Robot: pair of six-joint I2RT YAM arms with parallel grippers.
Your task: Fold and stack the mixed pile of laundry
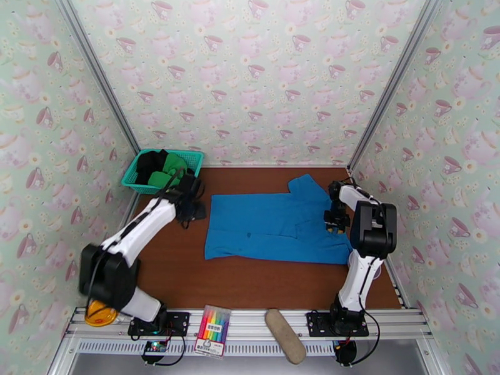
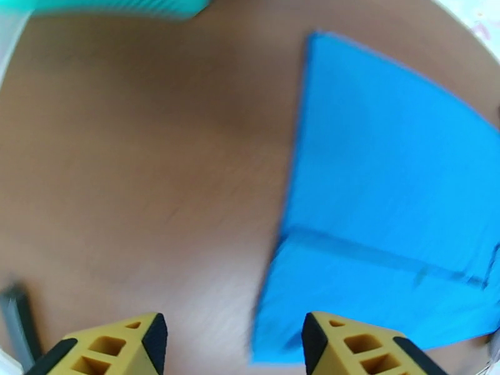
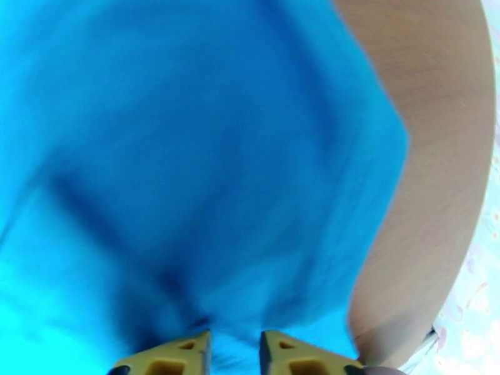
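Note:
The bright blue garment lies spread flat on the brown table, one sleeve pointing to the back right. My left gripper hovers just off its left edge. In the left wrist view this gripper is open, with bare table between its fingers and the blue garment to the right. My right gripper is at the garment's right side. In the right wrist view its jaws stand close together, and folds of the blue cloth run into them. The black garment and the green garment lie in the basket.
The teal mesh basket stands at the back left corner, right behind my left wrist; its rim shows in the left wrist view. On the front rail lie a marker box and a tan oblong object.

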